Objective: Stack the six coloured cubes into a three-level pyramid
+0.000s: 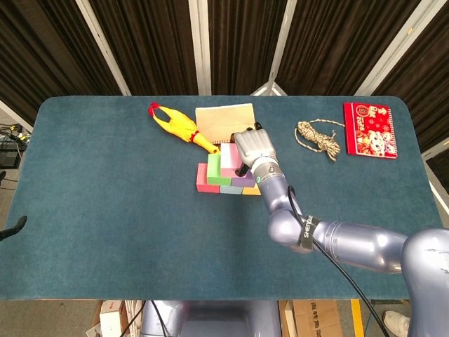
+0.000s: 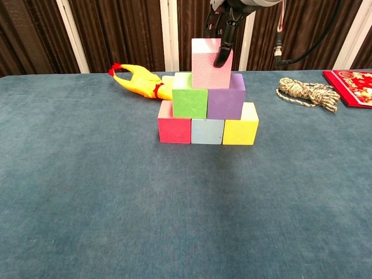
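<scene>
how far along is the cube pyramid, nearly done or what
Nearly done. The bottom row of red cube, light blue cube and yellow cube is set, with the green cube and purple cube on it. The pink cube sits on top, but the right hand holds it, a finger on its front face. Left: let go and pull the hand clear.

the chest view's top edge cuts off most of the right robot hand (image 2: 224,35); in the head view it hides part of the pink cube (image 1: 229,157).
</scene>
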`<state>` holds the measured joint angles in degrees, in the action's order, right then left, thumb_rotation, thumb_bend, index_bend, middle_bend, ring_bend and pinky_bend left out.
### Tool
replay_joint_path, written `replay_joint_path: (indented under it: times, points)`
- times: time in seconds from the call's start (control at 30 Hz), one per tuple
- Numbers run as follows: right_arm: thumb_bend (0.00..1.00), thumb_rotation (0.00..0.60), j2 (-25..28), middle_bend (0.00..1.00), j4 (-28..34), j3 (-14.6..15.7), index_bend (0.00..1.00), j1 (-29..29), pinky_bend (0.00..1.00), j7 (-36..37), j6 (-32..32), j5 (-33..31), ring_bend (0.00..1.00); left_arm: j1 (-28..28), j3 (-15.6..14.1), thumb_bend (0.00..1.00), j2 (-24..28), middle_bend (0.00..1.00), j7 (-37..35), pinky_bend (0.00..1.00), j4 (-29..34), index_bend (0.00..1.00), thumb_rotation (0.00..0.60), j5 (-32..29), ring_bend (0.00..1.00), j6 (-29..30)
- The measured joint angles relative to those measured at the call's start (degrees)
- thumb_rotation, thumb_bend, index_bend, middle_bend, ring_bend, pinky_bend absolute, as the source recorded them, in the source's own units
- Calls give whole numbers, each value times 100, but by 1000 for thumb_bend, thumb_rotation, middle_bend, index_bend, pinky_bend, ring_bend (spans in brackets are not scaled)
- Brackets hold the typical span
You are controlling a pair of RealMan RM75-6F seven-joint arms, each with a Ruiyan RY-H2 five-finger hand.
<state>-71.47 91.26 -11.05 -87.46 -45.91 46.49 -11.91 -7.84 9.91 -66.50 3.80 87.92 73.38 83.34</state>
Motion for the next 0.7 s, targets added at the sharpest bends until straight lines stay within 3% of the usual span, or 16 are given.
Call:
replay_joint_path:
  times: [0.7]
  points:
    - [284, 600, 31, 227, 39, -61, 346, -44, 0, -111, 50, -155, 98, -10, 0, 294, -20, 30, 31, 0, -14, 74, 600, -19, 0, -18]
